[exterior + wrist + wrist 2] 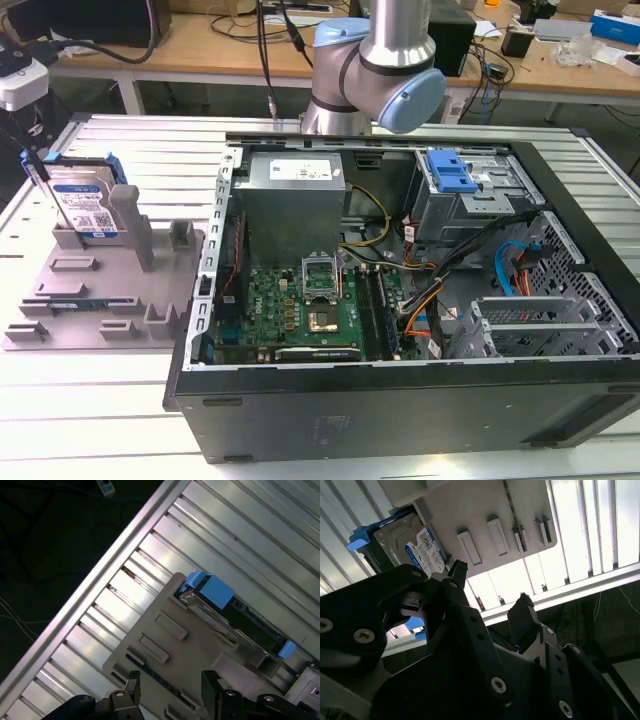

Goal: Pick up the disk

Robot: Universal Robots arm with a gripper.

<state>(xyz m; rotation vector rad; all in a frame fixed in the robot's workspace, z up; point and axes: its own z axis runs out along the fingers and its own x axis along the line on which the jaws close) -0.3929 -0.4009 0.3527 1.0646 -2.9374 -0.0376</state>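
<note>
At the exterior view's left, you have the disk (85, 208) standing on edge in the grey fixture (110, 300), its white-and-blue label facing the camera and its blue rail (121, 196) running up the side nearer the computer case (400, 410). Fixture and case both sit on the slatted metal surface (100, 400), just beside each other, with the case lying open so that its green board (300, 310) shows. The arm (385, 60) rises behind the case. Note for your log: the end effector (490, 587) is released. In the second wrist view its two dark fingertips (458, 571) stand apart with nothing between them, only the fixture's pale base and the bright slats behind the gap. The disk (412, 547) sits off to one side of that gap, near one fingertip, but you cannot tell from this view whether they touch. In the first wrist view the end effector (170, 682) reads the same way, spread and empty, and it hangs over the flat part of the fixture (165, 645). The disk (235, 622) shows edge-on at the fixture's far side, clear of both fingertips — one blue rail end (216, 591) caps its near corner.
</note>
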